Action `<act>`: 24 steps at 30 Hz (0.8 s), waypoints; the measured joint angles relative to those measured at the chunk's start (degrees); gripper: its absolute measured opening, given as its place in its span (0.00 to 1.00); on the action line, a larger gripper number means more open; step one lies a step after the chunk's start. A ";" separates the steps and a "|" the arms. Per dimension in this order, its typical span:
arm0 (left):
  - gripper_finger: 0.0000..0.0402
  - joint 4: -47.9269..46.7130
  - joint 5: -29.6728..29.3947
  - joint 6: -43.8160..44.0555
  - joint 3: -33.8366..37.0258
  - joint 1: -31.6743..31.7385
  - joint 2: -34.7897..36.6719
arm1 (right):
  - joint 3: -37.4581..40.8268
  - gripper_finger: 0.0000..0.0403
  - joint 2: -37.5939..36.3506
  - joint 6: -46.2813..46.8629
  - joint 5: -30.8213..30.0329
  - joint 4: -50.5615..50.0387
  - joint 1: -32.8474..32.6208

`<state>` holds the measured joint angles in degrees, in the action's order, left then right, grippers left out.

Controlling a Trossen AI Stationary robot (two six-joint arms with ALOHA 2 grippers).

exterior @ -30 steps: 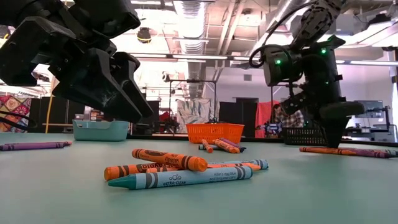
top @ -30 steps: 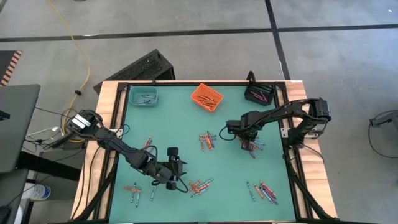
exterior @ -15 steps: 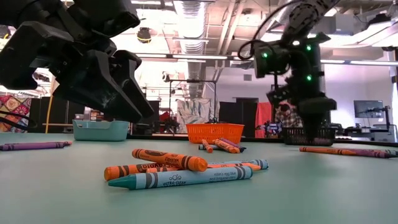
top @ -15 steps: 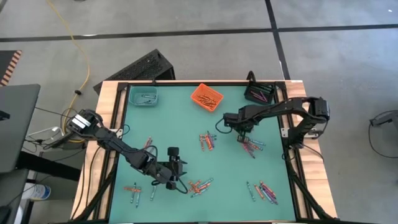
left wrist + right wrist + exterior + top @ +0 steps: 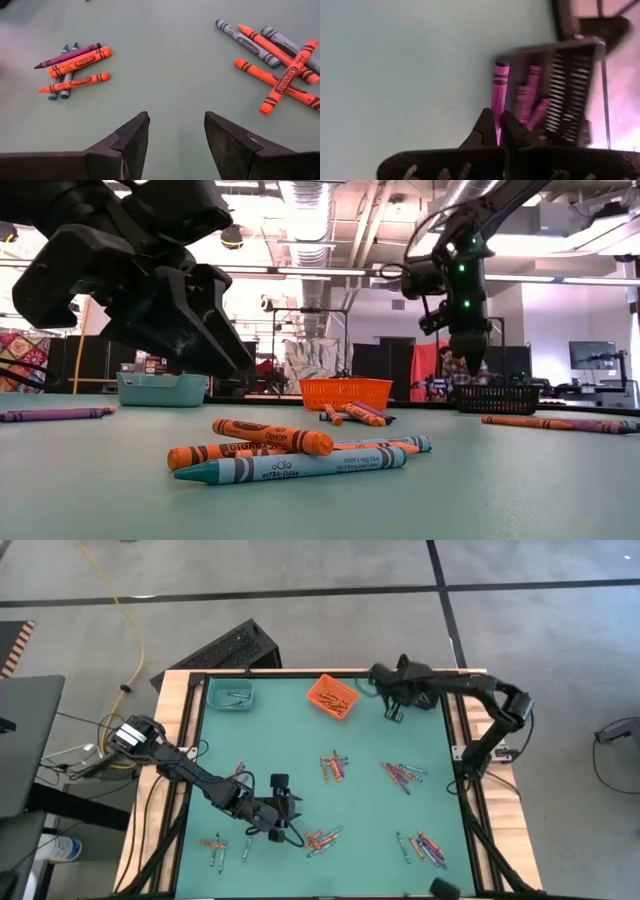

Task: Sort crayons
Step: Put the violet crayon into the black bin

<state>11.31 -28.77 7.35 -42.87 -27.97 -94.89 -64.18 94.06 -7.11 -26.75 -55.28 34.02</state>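
Note:
Crayons lie in loose piles on the green mat [image 5: 300, 740]. My right gripper [image 5: 392, 714] hangs at the far right beside the black bin [image 5: 417, 690], shut on a pink crayon [image 5: 499, 90]. More pink crayons [image 5: 530, 100] lie in that bin. My left gripper [image 5: 274, 828] stands open just above the mat near the front, between a mixed pile [image 5: 75, 70] and an orange-and-blue pile [image 5: 280, 65]. Its fingers [image 5: 132, 140] hold nothing. In the low view it [image 5: 215, 355] hangs above the nearest crayons [image 5: 290, 452]. My right gripper pinches the pink crayon at one end [image 5: 497, 112] between its two fingertips. The fingers slant downward and the crayon runs on along their line. It is lifted clear, and its free end [image 5: 501, 66] hangs over the mat at the black bin's edge.
A teal bin [image 5: 232, 695] and an orange bin [image 5: 332, 695] stand along the far edge. Other crayon piles lie at mid-table [image 5: 333, 766], right of it [image 5: 402, 775] and at the near right [image 5: 425, 848]. A black frame rims the mat.
My right gripper has risen from the crayon pile right of mid-table and swung toward the far edge, ending beside the black bin, and has turned on the way.

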 joint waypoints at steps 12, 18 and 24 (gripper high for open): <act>0.46 -0.02 -0.02 0.64 0.00 0.11 0.00 | -0.30 0.00 -0.04 -7.81 5.21 9.07 18.83; 0.46 -0.02 -0.02 1.16 0.00 0.11 0.00 | -0.30 0.06 -0.04 -7.86 10.79 8.15 21.73; 0.46 -0.12 -0.02 2.17 0.00 0.11 0.00 | -0.30 0.24 -0.04 -5.71 10.00 8.21 21.42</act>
<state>11.19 -28.80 9.52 -42.87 -27.86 -94.89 -64.49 94.02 -12.82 -16.75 -47.07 55.44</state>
